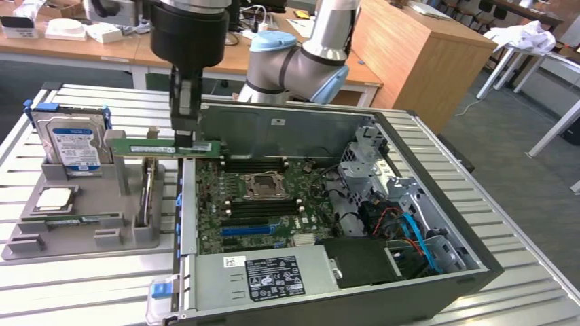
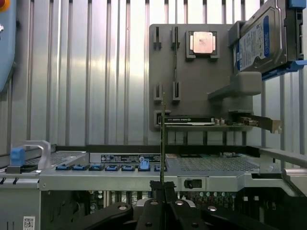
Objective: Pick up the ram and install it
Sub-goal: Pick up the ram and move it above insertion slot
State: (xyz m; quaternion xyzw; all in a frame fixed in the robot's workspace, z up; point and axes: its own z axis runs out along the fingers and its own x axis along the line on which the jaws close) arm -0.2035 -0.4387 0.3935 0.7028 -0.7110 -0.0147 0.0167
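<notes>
The ram (image 1: 154,147) is a thin green stick held level in the air, reaching from over the grey fixture (image 1: 91,234) to the near edge of the open computer case (image 1: 281,125). My gripper (image 1: 187,139) hangs straight down and is shut on the ram near the end toward the case. In the wrist view the ram (image 2: 163,139) shows edge-on, pinched between the black fingers of the gripper (image 2: 163,188). Black memory slots (image 1: 261,165) lie on the motherboard beside the processor socket (image 1: 263,185), to the exterior view's right of and below the ram.
The fixture holds a hard drive (image 1: 73,146) with a blue-and-white label, a square silver chip (image 1: 54,198) and an upright expansion card (image 2: 189,120). A power supply (image 1: 263,275) fills the case's near end, and drive cages and cables (image 1: 399,204) sit at the exterior view's right.
</notes>
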